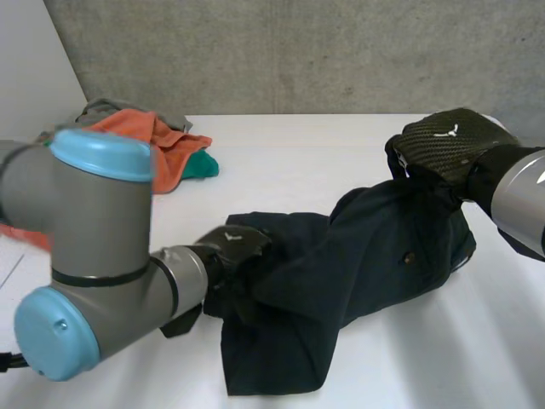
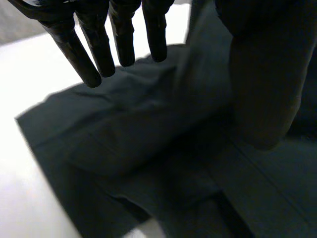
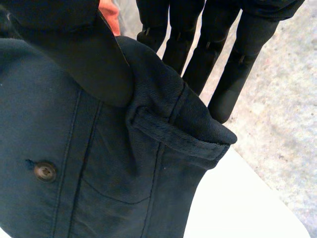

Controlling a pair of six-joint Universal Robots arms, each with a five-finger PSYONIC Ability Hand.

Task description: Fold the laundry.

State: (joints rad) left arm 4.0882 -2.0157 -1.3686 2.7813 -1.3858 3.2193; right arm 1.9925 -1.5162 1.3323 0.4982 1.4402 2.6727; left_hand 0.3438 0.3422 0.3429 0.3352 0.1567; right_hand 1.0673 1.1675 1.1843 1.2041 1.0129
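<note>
Trousers [image 1: 341, 281], dark, lie crumpled on the white counter [image 1: 324, 162] between the two hands. The right hand [image 1: 447, 141] pinches the waistband edge between thumb and straight fingers [image 3: 225, 79], holding that end raised; a button [image 3: 44, 171] sits near its thumb. The left hand [image 1: 234, 245] moves quickly just over the other end, fingers [image 2: 99, 49] straight and spread, gripping nothing. Beyond the left hand lies an orange and green laundry pile [image 1: 166, 149]
</note>
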